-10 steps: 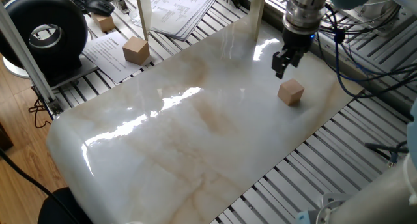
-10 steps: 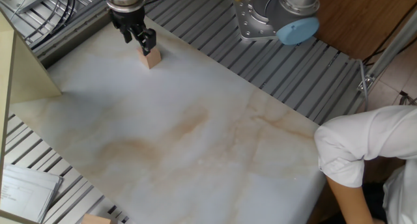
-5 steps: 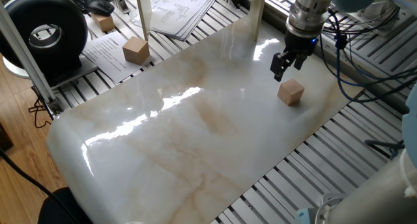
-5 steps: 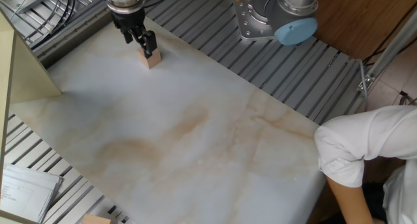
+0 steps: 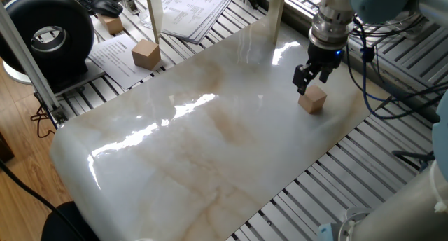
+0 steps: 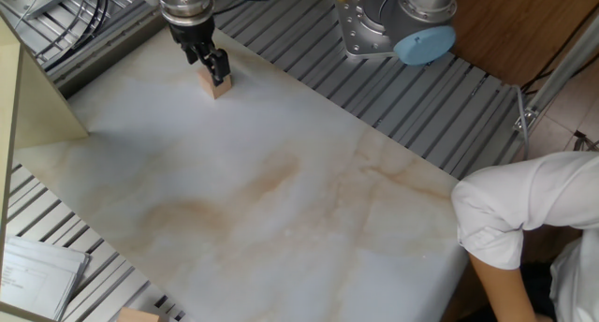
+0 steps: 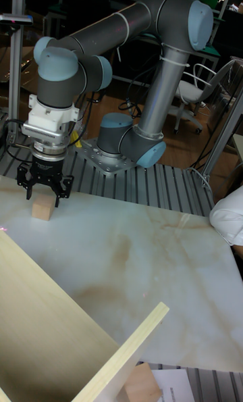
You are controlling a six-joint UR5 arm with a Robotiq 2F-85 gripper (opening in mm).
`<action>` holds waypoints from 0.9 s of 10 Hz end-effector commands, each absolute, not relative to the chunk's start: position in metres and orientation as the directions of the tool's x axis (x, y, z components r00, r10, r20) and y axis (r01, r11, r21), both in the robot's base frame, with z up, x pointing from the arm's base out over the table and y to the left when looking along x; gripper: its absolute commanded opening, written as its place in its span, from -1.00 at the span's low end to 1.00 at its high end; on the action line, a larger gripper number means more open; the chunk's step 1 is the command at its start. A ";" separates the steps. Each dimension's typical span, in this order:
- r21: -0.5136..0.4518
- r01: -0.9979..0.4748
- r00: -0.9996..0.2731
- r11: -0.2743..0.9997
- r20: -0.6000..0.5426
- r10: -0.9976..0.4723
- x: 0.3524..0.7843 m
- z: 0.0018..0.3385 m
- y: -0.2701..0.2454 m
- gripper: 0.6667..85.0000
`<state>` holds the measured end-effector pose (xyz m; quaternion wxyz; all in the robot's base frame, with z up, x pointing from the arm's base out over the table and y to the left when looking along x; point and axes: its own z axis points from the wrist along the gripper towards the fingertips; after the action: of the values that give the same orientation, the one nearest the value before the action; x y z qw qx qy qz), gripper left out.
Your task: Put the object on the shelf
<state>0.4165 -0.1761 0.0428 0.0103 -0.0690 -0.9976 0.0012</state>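
The object, a small light-brown wooden cube (image 5: 313, 99) (image 6: 219, 85) (image 7: 42, 207), rests on the marble tabletop (image 5: 210, 136) near its far right edge. My gripper (image 5: 306, 77) (image 6: 214, 69) (image 7: 44, 190) hangs open just above it. The black fingers (image 7: 25, 187) are spread wider than the cube, with their tips about level with its top. Nothing is held. The shelf shows as pale wooden boards (image 7: 47, 307) in the foreground of the tall view, as uprights (image 5: 276, 17) in one fixed view and as a panel (image 6: 33, 88) in the other fixed view.
A larger tan block (image 5: 145, 53) and a small tan block (image 5: 110, 24) lie off the marble at the far left, near papers (image 5: 192, 3) and a black round device (image 5: 49, 34). A person's white-sleeved arm (image 6: 515, 214) reaches in at the table's edge. The arm's base (image 6: 398, 22) stands behind.
The gripper has moved down and sideways until it sits right over the cube, still open. The cube has not moved.
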 end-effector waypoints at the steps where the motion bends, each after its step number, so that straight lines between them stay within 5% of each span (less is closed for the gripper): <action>1: 0.018 0.158 -0.987 0.987 0.027 0.158 0.407 0.034 -0.171 0.68; 9: 0.032 0.089 -0.995 0.995 -0.039 0.090 0.419 0.019 -0.172 0.57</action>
<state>0.4114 -0.1761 0.0208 -0.0072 -0.0526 -0.9986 -0.0075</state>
